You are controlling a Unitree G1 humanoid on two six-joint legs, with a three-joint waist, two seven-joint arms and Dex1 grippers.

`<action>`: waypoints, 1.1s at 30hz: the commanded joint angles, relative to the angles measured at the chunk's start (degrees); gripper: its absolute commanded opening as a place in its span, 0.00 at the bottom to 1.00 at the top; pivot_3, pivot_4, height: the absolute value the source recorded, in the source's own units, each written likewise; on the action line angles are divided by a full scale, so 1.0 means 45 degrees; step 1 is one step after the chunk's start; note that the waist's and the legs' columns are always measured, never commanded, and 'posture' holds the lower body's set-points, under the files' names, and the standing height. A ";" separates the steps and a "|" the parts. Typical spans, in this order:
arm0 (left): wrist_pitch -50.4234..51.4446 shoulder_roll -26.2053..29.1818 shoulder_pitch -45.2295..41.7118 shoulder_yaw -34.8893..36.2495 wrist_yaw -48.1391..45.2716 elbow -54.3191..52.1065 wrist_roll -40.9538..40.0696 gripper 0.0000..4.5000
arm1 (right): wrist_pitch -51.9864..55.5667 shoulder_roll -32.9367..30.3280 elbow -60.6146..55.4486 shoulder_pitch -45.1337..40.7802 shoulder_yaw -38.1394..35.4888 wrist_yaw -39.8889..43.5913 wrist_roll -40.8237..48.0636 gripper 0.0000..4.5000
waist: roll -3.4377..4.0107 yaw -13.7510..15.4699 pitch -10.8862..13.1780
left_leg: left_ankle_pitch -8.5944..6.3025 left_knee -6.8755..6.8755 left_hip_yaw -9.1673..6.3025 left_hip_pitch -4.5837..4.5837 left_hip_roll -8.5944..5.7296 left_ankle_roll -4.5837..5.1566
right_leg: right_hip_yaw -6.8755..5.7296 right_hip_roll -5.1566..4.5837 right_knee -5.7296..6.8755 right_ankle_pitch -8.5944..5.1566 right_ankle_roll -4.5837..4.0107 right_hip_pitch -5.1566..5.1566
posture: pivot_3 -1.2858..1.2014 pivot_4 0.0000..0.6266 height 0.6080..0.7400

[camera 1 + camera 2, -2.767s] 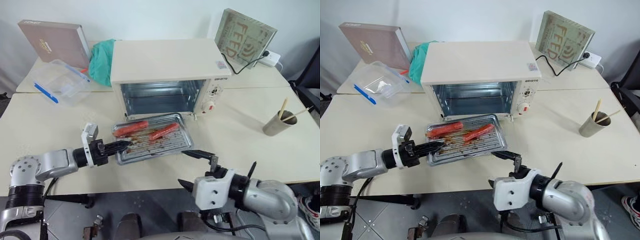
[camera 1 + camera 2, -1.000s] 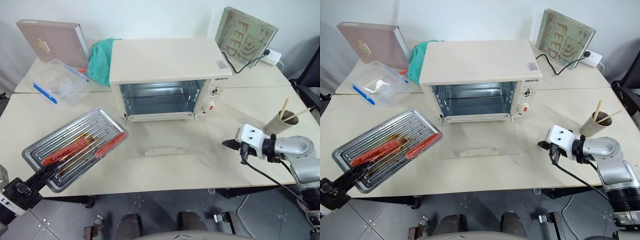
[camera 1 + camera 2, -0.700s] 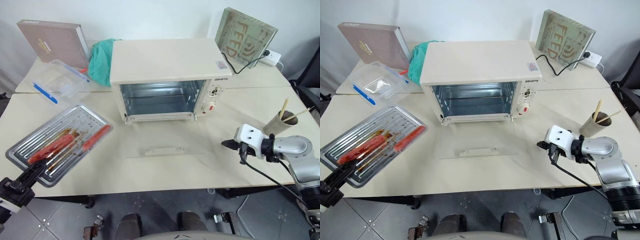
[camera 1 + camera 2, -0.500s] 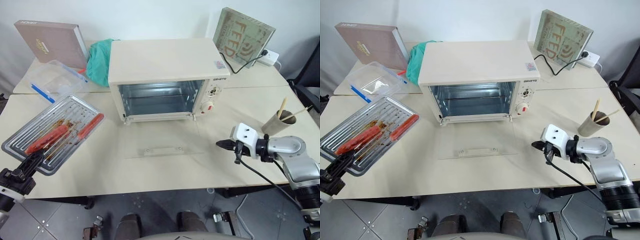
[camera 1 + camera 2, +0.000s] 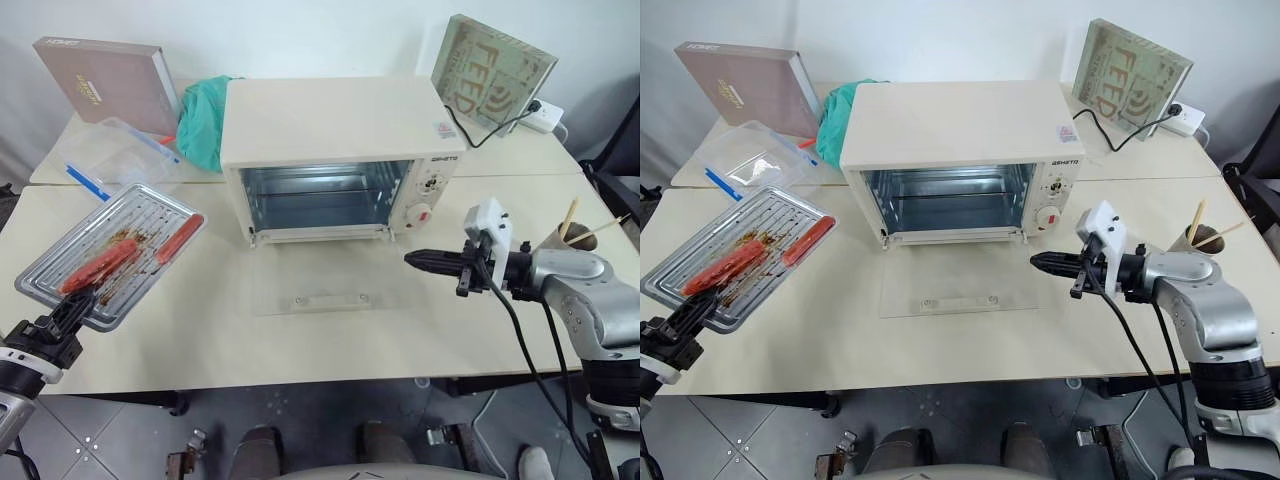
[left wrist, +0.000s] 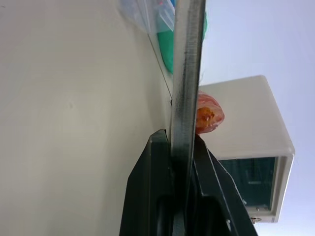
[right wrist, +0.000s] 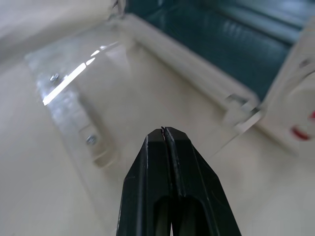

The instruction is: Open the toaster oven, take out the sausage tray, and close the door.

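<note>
Left gripper (image 5: 72, 312) clamped on the near corner of the sausage tray (image 5: 130, 228), fingers pinched tight onto the metal rim, one above and one below, as seen edge-on in the left wrist view. Tray held at the far left of the table (image 5: 330, 335), tilted, near corner lowest, well apart from the toaster oven (image 5: 335, 150). Two red-orange sausages (image 5: 100, 268) lying on the ribbed surface amid brown grease, one toward the near end, one toward the far right edge. One sausage end just beside the gripping fingers (image 6: 152, 196) in the left wrist view.

Right gripper (image 5: 412, 259) with fingers pressed fully together, holding nothing, touching nothing. Pointed left, level, hovering above the table just right of the door (image 5: 328, 292) and near the oven's control panel. Closed fingertips (image 7: 165, 135) seen over the glass pane in the right wrist view.

Oven standing at the middle far side of the table, cavity open and bare inside. Door folded down flat on the table in front of it, glass pane facing up, bar handle (image 5: 328, 299) at the near edge.

Clear plastic box (image 5: 110, 150) with blue clips far left, beyond the tray. Paper cup (image 5: 566, 240) with sticks at far right.
</note>
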 commanded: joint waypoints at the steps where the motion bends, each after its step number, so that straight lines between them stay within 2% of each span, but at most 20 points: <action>1: 0.0112 0.0344 -0.0109 0.0442 -0.0123 0.0188 -0.0222 0.00 | -0.1979 -0.0889 0.0745 0.0865 0.0441 0.0137 -0.1563 0.01 | -0.0008 0.0034 -0.0004 | -0.0001 -0.0001 -0.0002 -0.0003 -0.0001 0.0001 | -0.0003 0.0000 -0.0004 0.0000 0.0000 0.0000 | 0.52 0.24 1.00; 4: 0.0199 0.0444 -0.0173 0.0286 -0.0100 0.0475 -0.0222 0.00 | -0.3796 -0.0962 0.1927 0.1225 0.1179 0.0100 -0.2831 0.01 | -0.0033 -0.0010 -0.0010 | -0.0005 0.0005 0.0007 -0.0003 -0.0003 0.0006 | -0.0003 0.0000 -0.0022 0.0000 0.0001 0.0007 | 0.52 0.24 1.00; 6: 0.0235 0.0437 -0.0225 0.0269 -0.0112 0.0529 -0.0222 0.00 | -0.4318 -0.0742 0.2434 0.1281 0.1431 0.0329 -0.2976 0.01 | -0.0030 -0.0044 -0.0008 | -0.0005 0.0010 0.0013 0.0000 -0.0003 0.0006 | 0.0000 0.0002 -0.0010 0.0001 0.0002 0.0004 | 0.52 0.24 1.00; 13: 0.0367 0.0530 -0.0343 0.0249 -0.0127 0.0851 -0.0222 0.00 | -0.4770 0.0014 0.3085 0.0802 0.1965 0.0852 -0.2950 0.01 | -0.0030 -0.0097 -0.0008 | -0.0001 0.0004 0.0020 0.0006 0.0007 -0.0002 | 0.0003 0.0009 0.0004 0.0001 0.0002 -0.0007 | 0.52 0.24 1.00; 18: 0.0418 0.0604 -0.0346 0.0147 -0.0206 0.1176 -0.0222 0.00 | -0.4249 0.1111 0.3007 0.0135 0.2552 0.1351 -0.2537 0.01 | -0.0033 -0.0076 -0.0008 | -0.0002 0.0006 0.0018 0.0006 0.0008 -0.0004 | 0.0002 0.0008 0.0008 0.0001 0.0002 -0.0007 | 0.52 0.24 1.00; 27: 0.0576 0.0701 0.0036 0.0387 -0.0420 0.1283 -0.0222 0.00 | -0.1116 0.1612 0.1197 -0.1140 0.0197 -0.0466 -0.0283 0.01 | -0.0030 -0.0023 -0.0005 | -0.0007 0.0007 0.0011 -0.0003 0.0007 -0.0010 | 0.0000 0.0000 0.0012 0.0001 0.0002 -0.0015 | 0.52 0.24 1.00; 33: 0.0527 0.0735 -0.0073 -0.0002 -0.0470 0.1582 -0.0222 0.00 | -0.1138 0.1867 0.1298 -0.2252 0.0149 -0.1211 -0.0383 0.01 | -0.0032 -0.0029 -0.0006 | -0.0011 0.0000 0.0014 -0.0002 0.0008 -0.0012 | -0.0001 0.0000 0.0008 0.0001 0.0002 -0.0017 | 0.52 0.24 1.00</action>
